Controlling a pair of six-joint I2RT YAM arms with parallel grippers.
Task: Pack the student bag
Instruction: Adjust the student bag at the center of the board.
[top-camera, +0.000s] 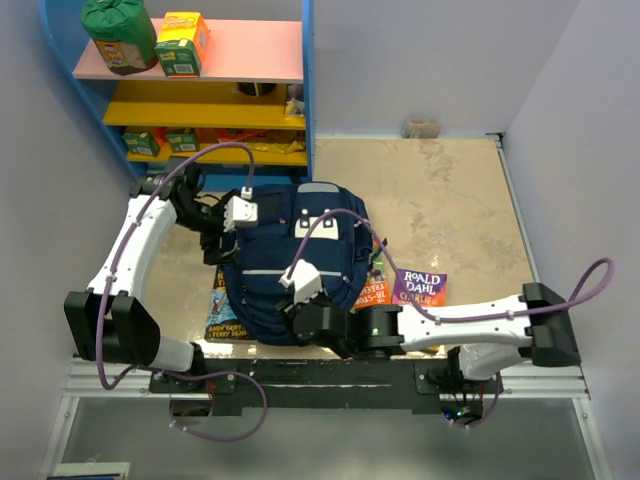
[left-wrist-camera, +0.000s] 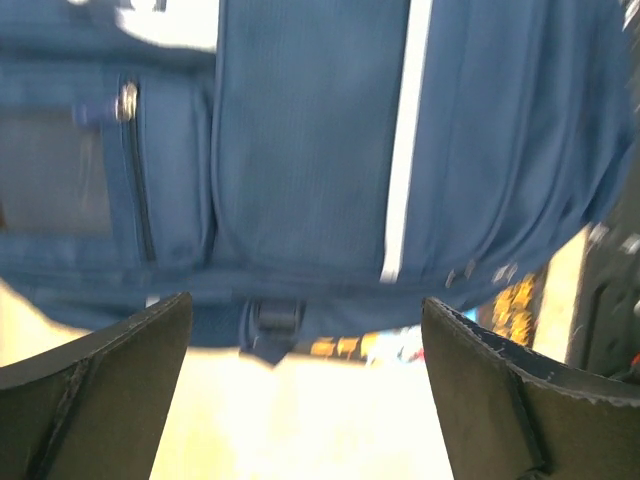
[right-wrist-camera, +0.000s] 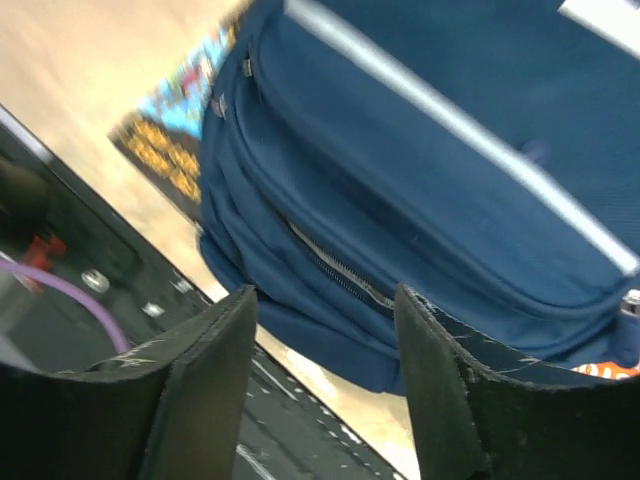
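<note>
The student bag (top-camera: 290, 262) looks soft and floppy, so pinch a thick fold. Your left gripper (left-wrist-camera: 306, 310) at its 10 o'clock and right gripper (right-wrist-camera: 325, 295) at 6 o'clock both gape, empty.

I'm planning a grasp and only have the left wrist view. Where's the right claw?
Observer: The right claw is open, at the bag's near end.
Operator: Any books outside the bag?
Observer: A purple Roald Dahl book lies on the table, right of the bag.
Operator: Where's my claw along the bag?
Observer: The left claw is at the bag's far-left side, toward the shelf.
</note>
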